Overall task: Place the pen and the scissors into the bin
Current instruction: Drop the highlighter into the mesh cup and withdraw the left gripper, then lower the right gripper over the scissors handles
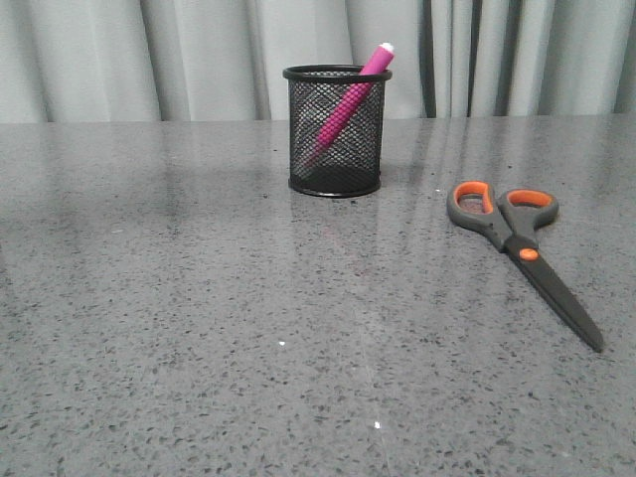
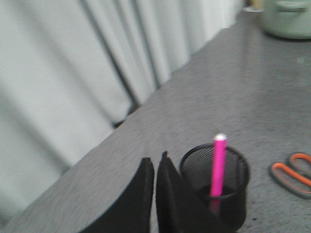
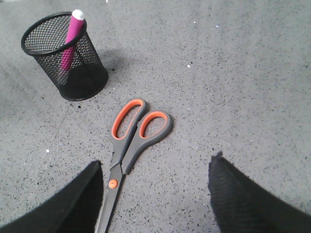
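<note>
The black mesh bin stands at the back middle of the table, with the pink pen leaning inside it, white end up. The scissors lie flat to the right, handles toward the bin, blades closed and pointing to the near right. Neither gripper shows in the front view. In the left wrist view my left gripper is shut and empty, well above the table, with the bin and pen beyond it. My right gripper hangs open above the scissors; their pivot lies near one fingertip, and the bin is farther off.
A grey speckled table runs to a pale curtain at the back. A pale green container stands far off on the table in the left wrist view.
</note>
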Motion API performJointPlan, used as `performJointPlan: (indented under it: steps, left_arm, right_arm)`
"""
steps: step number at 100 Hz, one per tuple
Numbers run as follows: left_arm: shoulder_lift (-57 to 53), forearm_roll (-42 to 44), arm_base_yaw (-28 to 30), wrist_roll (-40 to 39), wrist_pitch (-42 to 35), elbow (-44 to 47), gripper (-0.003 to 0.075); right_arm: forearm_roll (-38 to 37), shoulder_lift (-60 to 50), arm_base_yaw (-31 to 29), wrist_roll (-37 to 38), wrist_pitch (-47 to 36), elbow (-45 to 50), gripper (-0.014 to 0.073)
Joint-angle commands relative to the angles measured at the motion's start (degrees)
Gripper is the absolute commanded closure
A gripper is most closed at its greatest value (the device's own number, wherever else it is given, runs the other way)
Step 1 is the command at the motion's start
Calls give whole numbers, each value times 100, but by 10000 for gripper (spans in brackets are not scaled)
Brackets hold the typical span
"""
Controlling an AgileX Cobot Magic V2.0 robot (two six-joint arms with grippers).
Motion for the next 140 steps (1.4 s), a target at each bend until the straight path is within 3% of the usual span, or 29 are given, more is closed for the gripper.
performJointPlan:
  steps: [1,15,36,54,78,89,111,126,140]
  left_arm:
    - [-657,-461,186,-421,-891,592,740]
    - [-1471,-837,466,-491,-2020,1995,740]
    - [-2361,-847,672,-465,-2048,3115,740]
    - [-2827,-847,672,-465,-2048,3347,739]
    - [-2995,-870,672,-465,-2048,3347,739]
    - [-2995,-929,672,-465,-2035,3347,739]
    - [-2982,-1013,672,-465,-2021,3347,739]
    - [-2982,-1013,672,-465,-1933,3347,739]
    - [-2982,-1013,672,-465,-1906,3347,739]
  right_arm:
    - [143,31,-24,-72,-370,-265,171]
    - [132,205,-24,-167,-144,-504,171]
    - [132,1026,19,-1077,930,-1472,172]
    - [121,1835,345,-1032,1549,-2198,172]
    - [-912,2932,728,236,2707,-2963,172]
    - [-1259,3358,1104,846,2857,-3127,172]
    - [-2765,4003,2141,2308,2730,-3145,213]
    - [-2887,4219,2553,2674,2172,-3145,213]
    - [-2954,4428,2583,2938,1993,-3145,213]
